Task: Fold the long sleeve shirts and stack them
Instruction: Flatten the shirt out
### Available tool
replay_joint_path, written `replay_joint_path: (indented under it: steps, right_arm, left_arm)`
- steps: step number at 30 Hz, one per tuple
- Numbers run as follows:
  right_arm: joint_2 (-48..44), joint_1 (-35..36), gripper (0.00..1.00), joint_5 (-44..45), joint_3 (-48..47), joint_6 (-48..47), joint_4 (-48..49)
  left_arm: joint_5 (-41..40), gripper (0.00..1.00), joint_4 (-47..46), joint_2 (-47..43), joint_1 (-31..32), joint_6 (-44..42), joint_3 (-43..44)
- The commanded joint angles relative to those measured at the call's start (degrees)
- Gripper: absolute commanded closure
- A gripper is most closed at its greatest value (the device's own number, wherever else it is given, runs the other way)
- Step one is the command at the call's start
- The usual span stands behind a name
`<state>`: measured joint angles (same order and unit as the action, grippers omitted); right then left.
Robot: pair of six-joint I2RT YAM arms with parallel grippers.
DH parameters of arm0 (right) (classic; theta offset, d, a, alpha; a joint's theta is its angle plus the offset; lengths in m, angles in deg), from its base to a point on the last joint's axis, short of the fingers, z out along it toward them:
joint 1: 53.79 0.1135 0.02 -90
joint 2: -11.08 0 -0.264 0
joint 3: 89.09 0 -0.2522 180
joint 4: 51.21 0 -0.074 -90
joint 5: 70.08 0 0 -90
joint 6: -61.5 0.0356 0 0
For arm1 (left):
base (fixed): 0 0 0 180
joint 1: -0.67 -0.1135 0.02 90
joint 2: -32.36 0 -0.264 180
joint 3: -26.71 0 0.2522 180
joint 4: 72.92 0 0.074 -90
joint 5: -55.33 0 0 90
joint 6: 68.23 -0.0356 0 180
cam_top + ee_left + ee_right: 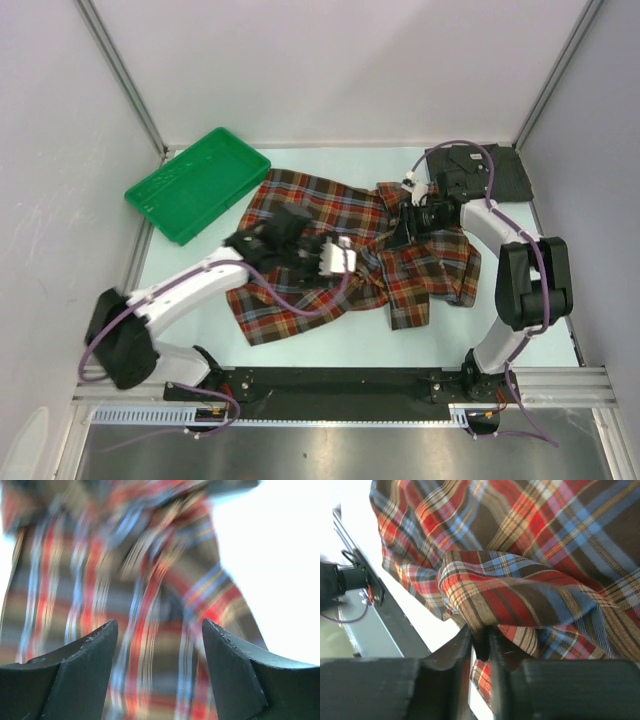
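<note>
Left gripper [160, 630] hung spread over plaid shirt [320, 200], right gripper [480, 637] nearly closed at its fold, grip I couldn't tell, grey shirt [500, 175] at one o'clock.

Robotics lab cell, white panel walls [350, 70], aluminium posts [120, 75], black mounting rail [340, 385]
</note>
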<state>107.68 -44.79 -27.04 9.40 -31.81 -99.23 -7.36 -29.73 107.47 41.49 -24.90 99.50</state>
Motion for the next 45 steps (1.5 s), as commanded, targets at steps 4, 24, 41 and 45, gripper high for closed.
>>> replay_joint_path:
  steps: [4, 24, 41, 45]
  right_arm:
    - [-3.3, -5.1, 0.39, -0.5, -7.4, -0.5, -2.5]
    - [-11.8, -18.6, 0.34, 28.9, 7.1, -21.9, -19.0]
    - [5.1, -21.9, 0.42, 38.5, 6.1, -26.5, -5.6]
    - [5.6, -23.4, 0.42, 38.7, 3.6, -28.5, -4.4]
  left_arm:
    - [5.0, 0.26, -7.2, 18.4, 13.0, -8.9, 14.3]
    - [2.8, 0.52, -16.6, 39.6, 22.0, -8.1, 22.8]
    - [20.9, 1.00, 9.8, 22.3, 19.9, 1.8, 39.1]
    - [22.7, 1.00, 13.4, 15.5, 19.8, 2.8, 42.1]
